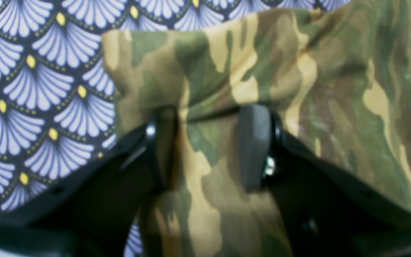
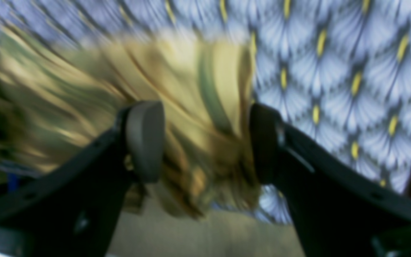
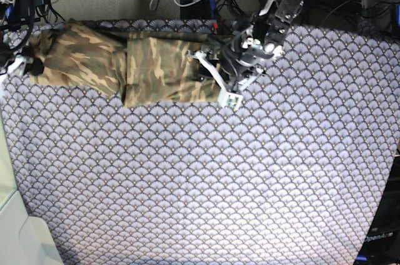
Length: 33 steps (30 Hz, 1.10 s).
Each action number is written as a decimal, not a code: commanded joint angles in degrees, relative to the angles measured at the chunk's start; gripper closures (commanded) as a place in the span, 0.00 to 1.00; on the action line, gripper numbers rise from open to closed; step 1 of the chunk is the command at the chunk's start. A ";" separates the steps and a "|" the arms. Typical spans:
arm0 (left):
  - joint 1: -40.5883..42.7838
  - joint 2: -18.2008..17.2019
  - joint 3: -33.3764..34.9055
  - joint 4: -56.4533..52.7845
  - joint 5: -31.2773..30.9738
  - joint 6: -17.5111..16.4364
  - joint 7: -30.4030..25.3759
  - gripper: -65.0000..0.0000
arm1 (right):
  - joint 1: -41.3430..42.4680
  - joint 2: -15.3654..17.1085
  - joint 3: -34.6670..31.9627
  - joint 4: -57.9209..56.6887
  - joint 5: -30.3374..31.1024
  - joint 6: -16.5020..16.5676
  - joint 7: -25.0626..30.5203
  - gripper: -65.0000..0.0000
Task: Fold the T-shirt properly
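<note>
Now we see the shirt [image 3: 119,65] lying at the far edge of the tabletop [image 3: 206,184], toward the left in the base view. It is bunched up in a long strip, and one end hangs near the left edge. The cloth on the tabletop is purple with little fan shapes and yellow dots.

Our left gripper [image 1: 209,146] sits at the right end of the shirt. Its two fingers [image 1: 253,142] are partly apart, and a fold of shirt runs up between them. The cloth does not look pinched there, so we think this gripper does not have hold of the shirt.

Our right gripper [image 2: 205,142] is at the other end of the shirt, at the left edge of the tabletop. Its picture is very blurry. The fingers [image 2: 145,139] stand wide apart, and shirt cloth is between them. We cannot tell if the fingers press on the cloth or if it just hangs there.

In the base view, the left arm [image 3: 262,34] reaches down from the far side to the shirt.
</note>
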 commanded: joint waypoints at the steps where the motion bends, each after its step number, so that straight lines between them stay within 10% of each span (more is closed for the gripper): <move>1: 0.23 -0.36 -0.05 -0.05 0.39 0.80 2.20 0.56 | 0.29 1.72 0.22 0.82 1.60 0.19 -0.05 0.40; 33: 1.63 -1.07 -0.14 0.03 0.39 0.80 1.68 0.56 | 1.26 4.97 0.40 -14.92 2.56 0.19 1.27 0.32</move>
